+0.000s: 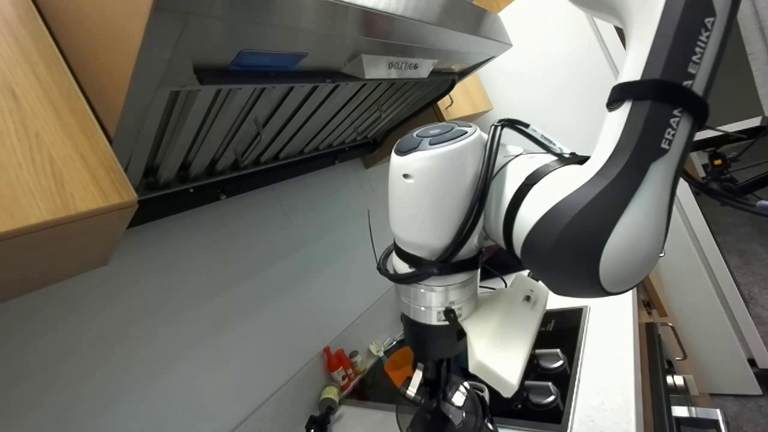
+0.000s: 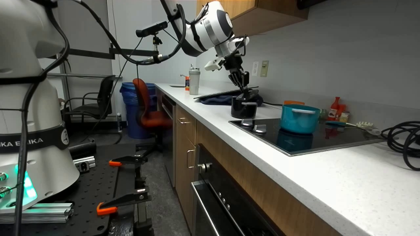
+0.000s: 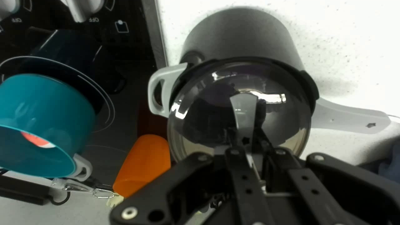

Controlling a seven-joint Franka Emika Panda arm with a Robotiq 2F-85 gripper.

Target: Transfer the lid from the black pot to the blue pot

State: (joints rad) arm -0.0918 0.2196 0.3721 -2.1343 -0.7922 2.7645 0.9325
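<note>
The black pot (image 2: pixel 242 110) stands on the white counter beside the cooktop; its dark wall and grey handles show in the wrist view (image 3: pixel 240 34). The glass lid (image 3: pixel 209 128) with a grey handle is at the pot's mouth. In an exterior view the lid (image 2: pixel 250 95) looks tilted over the rim; whether it touches is unclear. My gripper (image 3: pixel 245 136) has its fingers closed on either side of the lid's handle; it also shows in both exterior views (image 2: pixel 245 88) (image 1: pixel 441 384). The blue pot (image 2: pixel 300 118) stands uncovered on the cooktop, left in the wrist view (image 3: pixel 43 115).
An orange vessel (image 3: pixel 145 162) stands behind the pots. Red bottles (image 2: pixel 334 109) stand by the wall, with utensils (image 2: pixel 362 126) and a black cable coil (image 2: pixel 405 137) to the right. Dark blue cloth (image 2: pixel 216 99) lies beyond the black pot. A range hood (image 1: pixel 288 114) hangs above.
</note>
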